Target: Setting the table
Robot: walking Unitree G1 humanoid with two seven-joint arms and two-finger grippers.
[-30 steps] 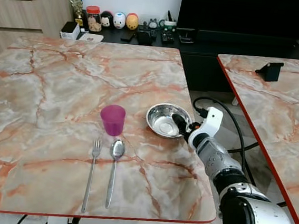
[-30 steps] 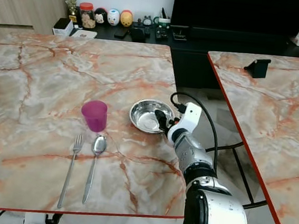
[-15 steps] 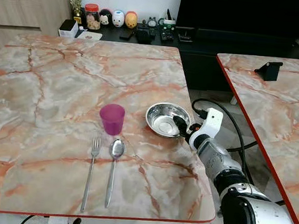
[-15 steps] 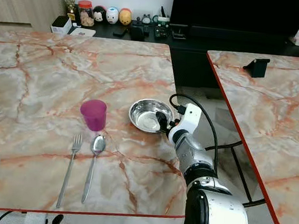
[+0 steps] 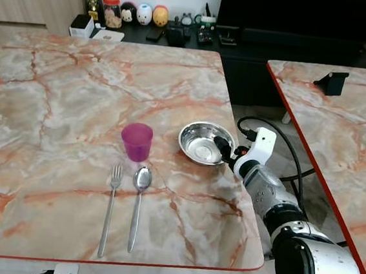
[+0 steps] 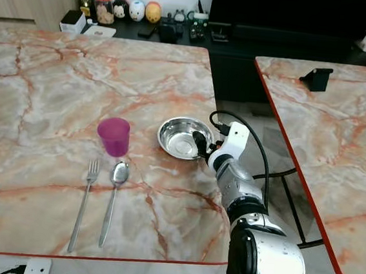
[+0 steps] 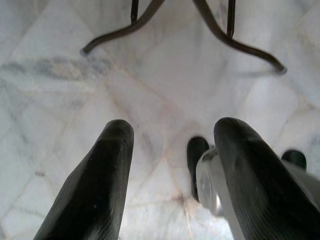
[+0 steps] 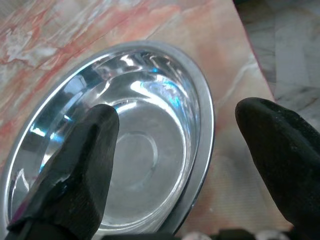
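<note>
A steel bowl [image 5: 202, 143] stands near the right edge of the marble table [image 5: 77, 94]. My right gripper [image 5: 224, 149] is open at the bowl's right side. In the right wrist view it [image 8: 182, 112] straddles the rim, with one finger [image 8: 80, 165] inside the bowl [image 8: 135, 150] and the other [image 8: 280, 145] outside over the table. Left of the bowl is a purple cup [image 5: 136, 141]. A fork [image 5: 108, 209] and a spoon [image 5: 138, 201] lie side by side in front of the cup. My left gripper [image 7: 175, 127] hangs open over the floor.
A second marble table [image 5: 339, 132] stands to the right across a narrow gap, with a black stand [image 5: 331, 82] on it. A black cable [image 5: 285, 153] loops in the gap. A dark shelf [image 5: 180, 36] with jars and figurines runs behind. Table legs [image 7: 150, 15] show on the floor.
The whole picture has shifted a little, so the camera moved. The right gripper stays at the bowl's rim and the bowl, cup, fork and spoon keep their places.
</note>
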